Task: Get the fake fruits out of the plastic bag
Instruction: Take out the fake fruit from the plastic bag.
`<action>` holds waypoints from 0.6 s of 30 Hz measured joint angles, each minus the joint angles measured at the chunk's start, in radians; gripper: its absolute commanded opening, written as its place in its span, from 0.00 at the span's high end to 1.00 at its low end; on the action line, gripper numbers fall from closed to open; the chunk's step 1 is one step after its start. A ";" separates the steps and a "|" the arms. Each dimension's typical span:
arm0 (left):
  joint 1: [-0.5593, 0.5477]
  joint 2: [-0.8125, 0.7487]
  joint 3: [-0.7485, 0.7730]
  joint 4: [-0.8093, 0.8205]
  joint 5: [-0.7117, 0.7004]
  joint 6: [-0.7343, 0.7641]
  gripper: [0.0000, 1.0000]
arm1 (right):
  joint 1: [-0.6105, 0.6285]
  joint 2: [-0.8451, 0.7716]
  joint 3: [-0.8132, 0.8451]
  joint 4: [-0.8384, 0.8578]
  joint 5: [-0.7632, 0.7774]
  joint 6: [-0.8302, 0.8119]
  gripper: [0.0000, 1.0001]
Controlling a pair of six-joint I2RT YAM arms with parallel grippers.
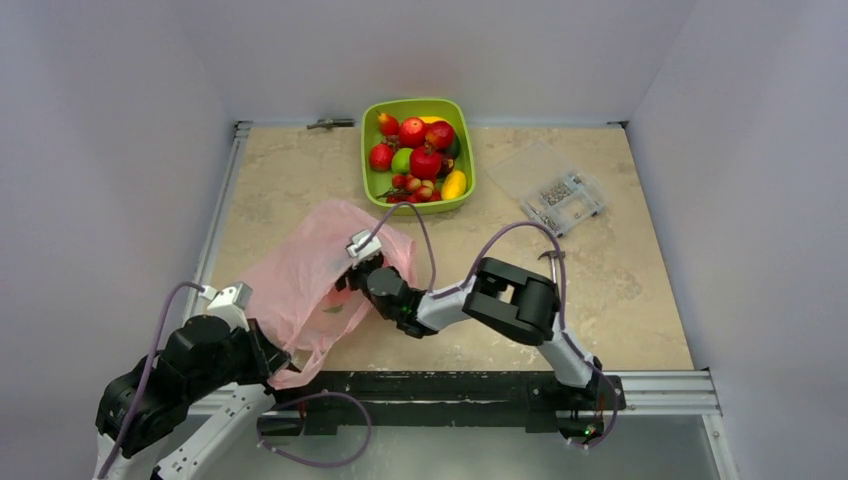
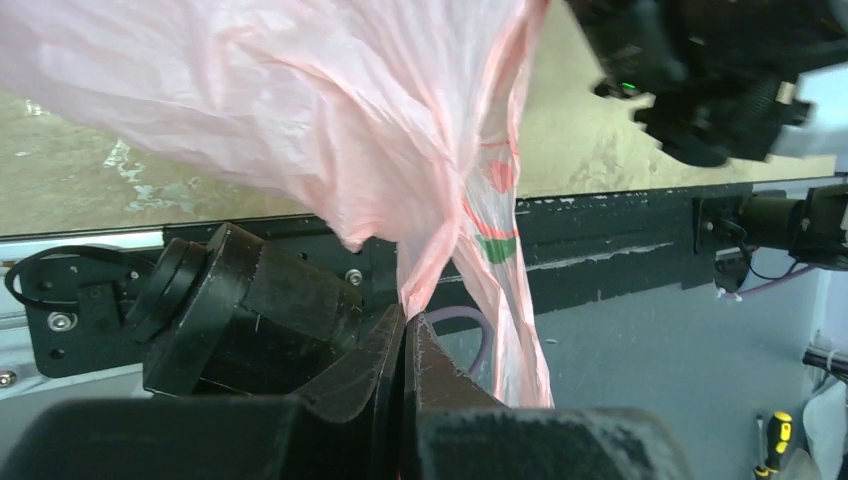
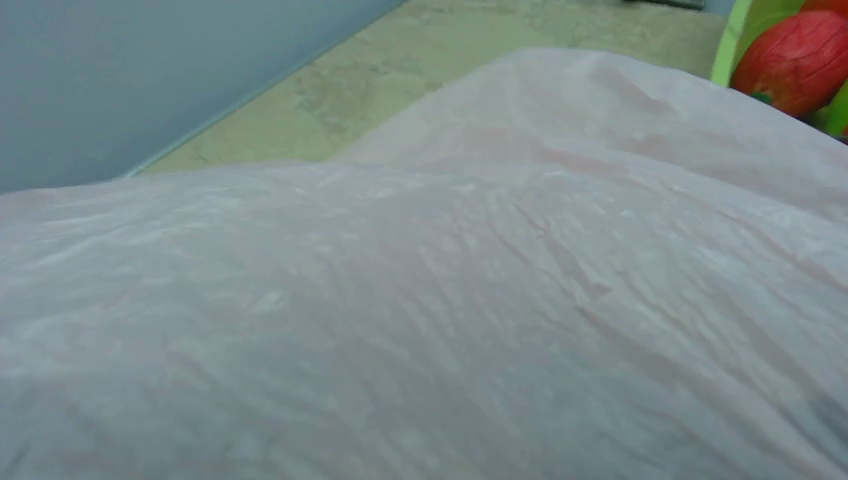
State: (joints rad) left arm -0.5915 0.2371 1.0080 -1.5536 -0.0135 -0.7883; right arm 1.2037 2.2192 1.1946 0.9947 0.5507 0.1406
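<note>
plastic bag [image 1: 300, 285]: pink, crumpled, near-left of table; edge pinched tight in left gripper [image 2: 405, 328] | fake fruits [image 1: 420, 160]: heaped in green tray [image 1: 366, 150] beyond; any inside bag unseen | right gripper [image 1: 348, 280]: buried in bag, jaw spread cannot be told | risk: closing blind may snag film, tearing it or yanking it from the pinch

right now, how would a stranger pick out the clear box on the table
Start at the beige table and find the lime-green tray holding the fake fruits at its far edge. Just right of that tray lies the clear box. It is flat and see-through with small metal bits inside, the only colourless thing there.
</note>
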 measured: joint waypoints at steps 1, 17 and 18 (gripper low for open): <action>0.000 0.000 0.000 0.000 -0.010 -0.002 1.00 | -0.002 -0.035 -0.041 0.019 -0.001 -0.003 1.00; 0.000 0.254 -0.033 0.234 -0.130 0.022 1.00 | 0.003 -0.402 -0.267 -0.222 -0.621 0.140 1.00; 0.000 0.261 -0.033 0.243 -0.159 0.025 1.00 | 0.005 -0.423 -0.267 -0.249 -0.654 0.154 1.00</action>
State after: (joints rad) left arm -0.5915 0.4984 0.9749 -1.3102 -0.1726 -0.7635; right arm 1.2083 1.7962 0.9279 0.7452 -0.1032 0.2943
